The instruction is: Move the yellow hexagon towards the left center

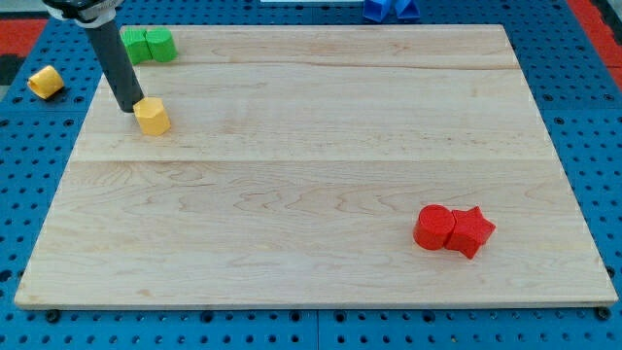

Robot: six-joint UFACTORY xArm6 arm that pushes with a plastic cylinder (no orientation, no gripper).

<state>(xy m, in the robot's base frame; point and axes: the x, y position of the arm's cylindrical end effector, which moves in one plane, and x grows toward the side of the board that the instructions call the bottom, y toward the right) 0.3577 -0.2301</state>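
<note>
The yellow hexagon (153,116) lies on the wooden board (311,175) at the view's upper left. My tip (130,108) stands just left of it, touching or nearly touching its upper left side. The dark rod rises from the tip toward the view's top left corner.
Two green blocks (148,45) sit side by side at the board's top left, just right of the rod. A red cylinder (433,227) and a red star (470,231) touch at the lower right. Another yellow block (45,82) lies off the board at left. Blue blocks (391,9) lie off the top edge.
</note>
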